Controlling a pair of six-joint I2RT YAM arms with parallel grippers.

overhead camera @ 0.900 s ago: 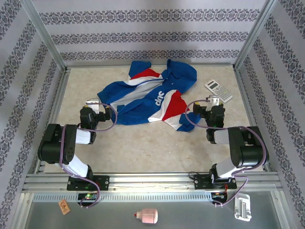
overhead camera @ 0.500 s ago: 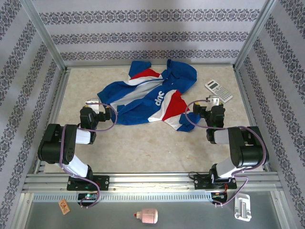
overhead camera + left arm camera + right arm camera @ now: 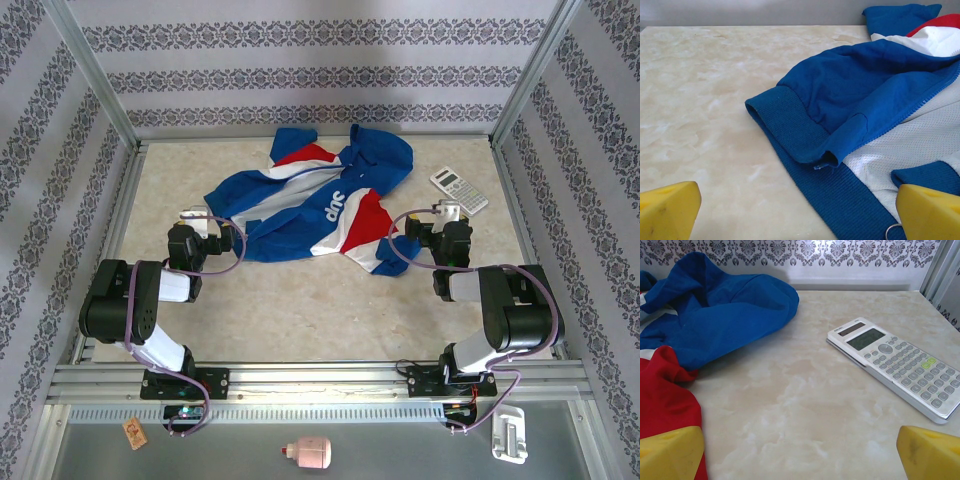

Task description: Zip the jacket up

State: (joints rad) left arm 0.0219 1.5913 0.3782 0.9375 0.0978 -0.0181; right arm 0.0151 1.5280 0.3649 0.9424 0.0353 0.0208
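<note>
A: Two grippers are here. How are the left gripper (image 3: 799, 212) and the right gripper (image 3: 800, 452)?
B: Both have the fingers wide apart, holding nothing.
A: And the jacket (image 3: 310, 200)?
B: It lies unzipped on the worktop (image 3: 300, 300), toward the middle of the far edge. A calculator (image 3: 459, 190) lies near the right edge.
</note>
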